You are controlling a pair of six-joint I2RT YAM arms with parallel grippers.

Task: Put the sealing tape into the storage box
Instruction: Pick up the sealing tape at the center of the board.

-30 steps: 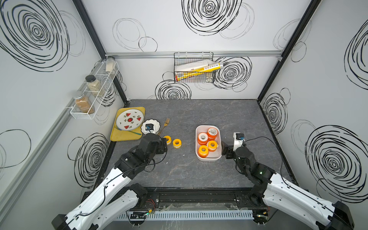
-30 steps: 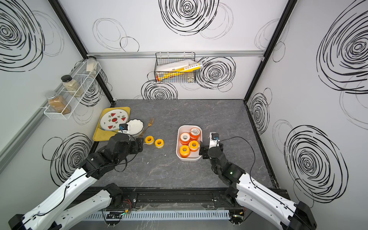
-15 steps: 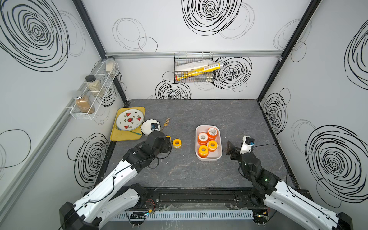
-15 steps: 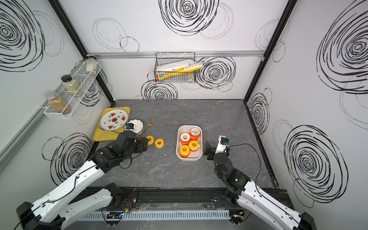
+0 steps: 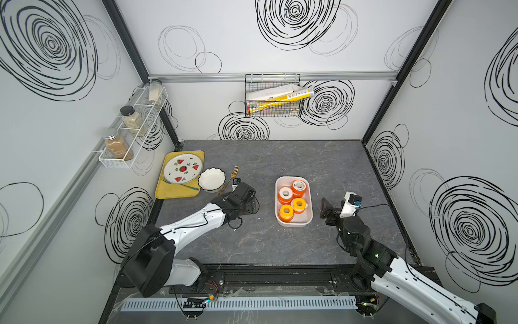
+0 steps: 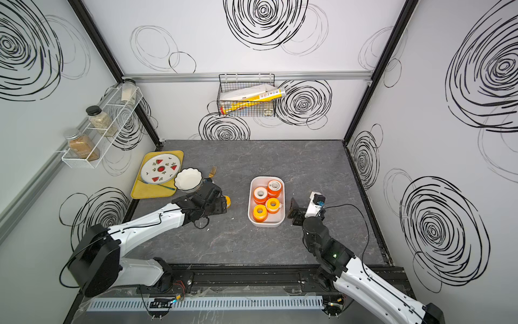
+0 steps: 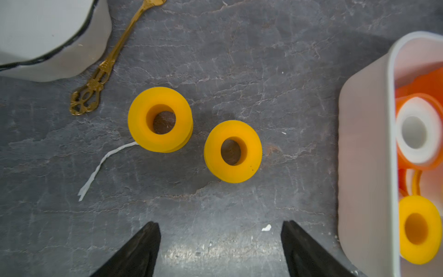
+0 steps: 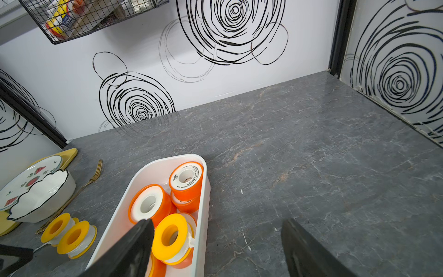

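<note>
Loose: tape spool (image 7: 232, 151), second spool (image 7: 160, 119) just beside | left claw (image 7: 220, 223) apart, empty; I'd straddle the nearer rims, clear of the second | right claw (image 8: 217, 220) apart, empty.

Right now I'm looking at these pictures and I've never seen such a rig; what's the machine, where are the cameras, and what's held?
It is two robot arms at a table. Two pictures look down from overhead; two come from cameras on the wrists. The left claw hangs open by two loose yellow tape spools; the right claw is open beside the white storage box, which holds several more spools. A bowl, fork and plate on a yellow tray sit aside. Nothing is held.
</note>
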